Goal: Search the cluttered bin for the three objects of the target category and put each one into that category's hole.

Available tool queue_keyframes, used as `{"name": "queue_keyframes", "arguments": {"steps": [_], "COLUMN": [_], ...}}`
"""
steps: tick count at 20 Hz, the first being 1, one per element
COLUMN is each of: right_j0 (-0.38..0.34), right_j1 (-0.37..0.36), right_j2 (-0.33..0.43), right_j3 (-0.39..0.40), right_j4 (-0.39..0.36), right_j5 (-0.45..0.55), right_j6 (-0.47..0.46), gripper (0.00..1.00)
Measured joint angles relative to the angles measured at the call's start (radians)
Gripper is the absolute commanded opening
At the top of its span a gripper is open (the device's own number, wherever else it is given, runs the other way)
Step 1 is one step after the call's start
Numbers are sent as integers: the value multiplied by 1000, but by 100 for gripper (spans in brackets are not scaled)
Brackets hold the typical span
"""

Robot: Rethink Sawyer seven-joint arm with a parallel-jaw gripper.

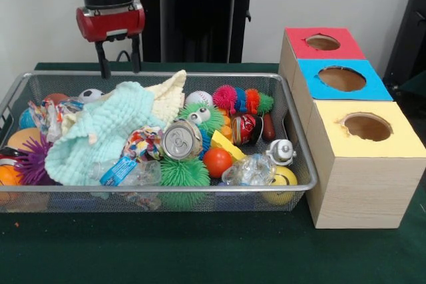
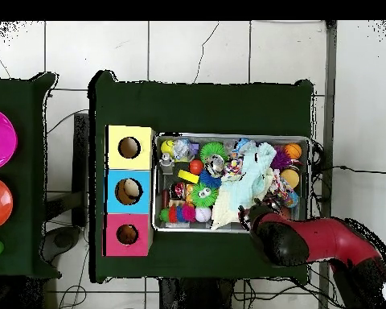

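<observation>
The gripper (image 1: pixel 120 61) hangs over the far rim of the bin (image 1: pixel 200 188), at its left end in the front view. Its two thin black fingers (image 1: pixel 104 63) point down with a gap between them, and they hold nothing. From above, the gripper (image 2: pixel 248 216) sits at the bin's (image 2: pixel 233 136) edge nearest the arm (image 2: pixel 325 241).

The bin is a silver wire basket full of toys and junk. A big mint green cloth (image 1: pixel 100 131) lies over the left half, with a cream cloth (image 1: pixel 170 94) under it. A can (image 1: pixel 181 139) lies on its side in the middle with its shiny top facing front. Beside it are an orange ball (image 1: pixel 217 161), a fuzzy green ball (image 1: pixel 184 176), a yellow block (image 1: pixel 226 144) and a clear plastic bottle (image 1: pixel 251 171). A red and black can (image 1: pixel 246 128) has white writing too small to read. A baseball (image 1: pixel 198 98) and a spiky caterpillar toy (image 1: pixel 243 100) sit at the back.

Next to the bin stand three boxes, each with a round hole on top: a red box (image 1: pixel 303 46), a blue box (image 1: pixel 316 88) and a yellow box (image 1: pixel 393 144).
</observation>
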Motion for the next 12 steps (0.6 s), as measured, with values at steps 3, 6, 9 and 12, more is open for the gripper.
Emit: {"name": "queue_keyframes", "arguments": {"steps": [3,6,9,12], "right_j0": [9,30,44,52], "right_j1": [24,96,158,222], "right_j2": [-4,-11,-12,-12], "right_j3": [-9,-39,-67,-90], "right_j4": [-8,-34,-61,-86], "right_j5": [-11,-50,-86,-123], "right_j6": [0,0,0,0], "gripper": [100,100,100,100]}}
